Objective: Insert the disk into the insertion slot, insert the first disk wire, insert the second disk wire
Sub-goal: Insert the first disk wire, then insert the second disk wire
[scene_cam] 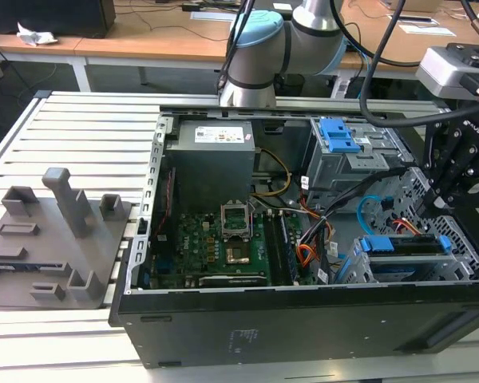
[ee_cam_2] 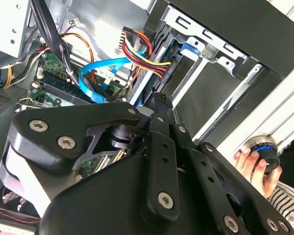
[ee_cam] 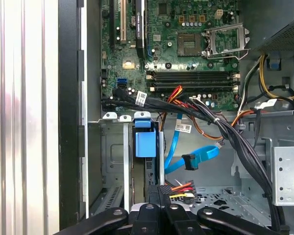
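The gripper hangs low inside the open computer case, its fingers drawn close together on the dark plug end of the first disk wire. The red, yellow and black strands fan out right beside the fingertips. In the second wrist view the same bundle curves down to the rear of the disk, just ahead of the gripper.

The disk, in its blue carrier frame, sits in the insertion slot of the grey drive cage. In the exterior view it lies just below the gripper.

The second disk wire loops beside the disk, and its dark plug hangs free in the open, joined to nothing. The motherboard lies beyond the cage.

Outside the case wall, a person's hand rests on a round knob with a blue ring.
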You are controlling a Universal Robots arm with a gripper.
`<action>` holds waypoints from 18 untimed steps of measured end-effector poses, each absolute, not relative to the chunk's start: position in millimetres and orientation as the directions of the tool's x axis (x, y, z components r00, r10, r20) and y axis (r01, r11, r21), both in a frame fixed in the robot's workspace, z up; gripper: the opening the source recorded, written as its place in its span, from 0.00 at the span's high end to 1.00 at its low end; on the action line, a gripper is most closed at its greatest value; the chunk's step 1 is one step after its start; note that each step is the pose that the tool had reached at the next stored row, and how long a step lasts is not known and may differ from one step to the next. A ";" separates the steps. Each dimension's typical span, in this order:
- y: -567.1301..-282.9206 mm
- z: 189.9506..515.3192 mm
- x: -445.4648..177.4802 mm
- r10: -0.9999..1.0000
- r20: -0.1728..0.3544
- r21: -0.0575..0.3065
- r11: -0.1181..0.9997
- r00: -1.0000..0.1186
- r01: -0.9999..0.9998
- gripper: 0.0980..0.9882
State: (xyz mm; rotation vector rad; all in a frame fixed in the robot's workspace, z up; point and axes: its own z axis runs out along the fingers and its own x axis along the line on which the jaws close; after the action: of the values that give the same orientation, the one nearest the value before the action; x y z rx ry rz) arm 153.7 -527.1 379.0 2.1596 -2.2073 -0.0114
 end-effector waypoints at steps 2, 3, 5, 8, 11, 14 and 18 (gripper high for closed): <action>-527.1 379.0 153.6 -0.999 0.033 0.043 0.023 -0.021 -0.999 0.99; -527.1 379.0 153.6 -0.999 0.033 0.043 0.023 -0.021 -0.999 0.99; -527.1 379.0 153.5 -0.999 0.033 0.043 0.023 -0.021 -0.999 0.99; -527.1 379.0 153.5 -0.999 0.033 0.043 0.023 -0.021 -0.999 0.99; -527.1 379.0 153.4 -0.999 0.033 0.043 0.023 -0.021 -0.999 0.85; -527.1 379.0 153.4 -0.999 0.033 0.043 0.023 -0.021 -0.999 0.77; -515.6 378.9 153.4 -0.999 0.033 0.043 0.022 -0.021 -0.999 0.77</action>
State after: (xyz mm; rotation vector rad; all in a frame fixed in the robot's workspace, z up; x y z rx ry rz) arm 153.4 -515.6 378.9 2.1597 -2.2072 -0.0114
